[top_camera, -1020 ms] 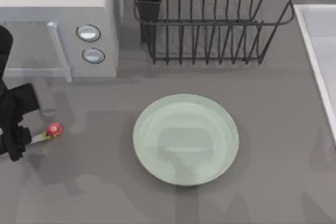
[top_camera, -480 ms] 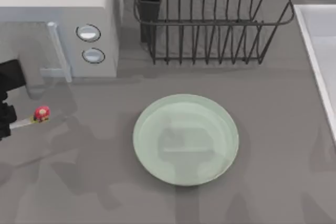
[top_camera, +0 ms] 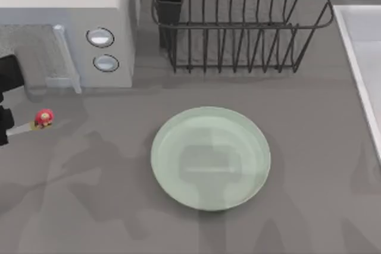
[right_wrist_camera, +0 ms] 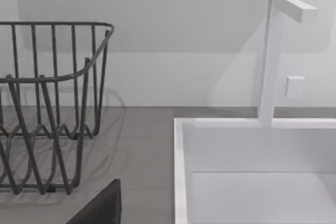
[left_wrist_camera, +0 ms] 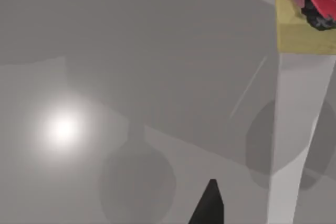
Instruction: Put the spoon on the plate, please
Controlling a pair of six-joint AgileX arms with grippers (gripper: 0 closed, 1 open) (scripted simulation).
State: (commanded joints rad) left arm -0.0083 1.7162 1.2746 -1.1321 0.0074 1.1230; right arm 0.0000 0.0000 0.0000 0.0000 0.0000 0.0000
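At the far left edge of the top view, the left gripper (top_camera: 5,124) is holding the spoon (top_camera: 36,122) by its thin white handle, fingers closed on it, and has been carrying it up the frame and slightly leftward since the earlier pictures, so the red round knob is now lying closer to the microwave (top_camera: 65,25) than it was half a second ago. From the left wrist view the spoon's (left_wrist_camera: 296,103) pale handle is running up to its yellow collar and red knob, with one dark fingertip (left_wrist_camera: 209,205) poking in below. Well apart from the spoon, the plate (top_camera: 210,157) is sitting unmoved on the grey table (top_camera: 309,147) (round, pale green, glossy, with a shallow raised rim). No writing is readable anywhere. Behind the plate, a black wire dish rack (top_camera: 238,22) is standing, and the right wrist view is taking in that rack (right_wrist_camera: 50,103), a white sink (right_wrist_camera: 252,171) and a squared faucet (right_wrist_camera: 275,51).
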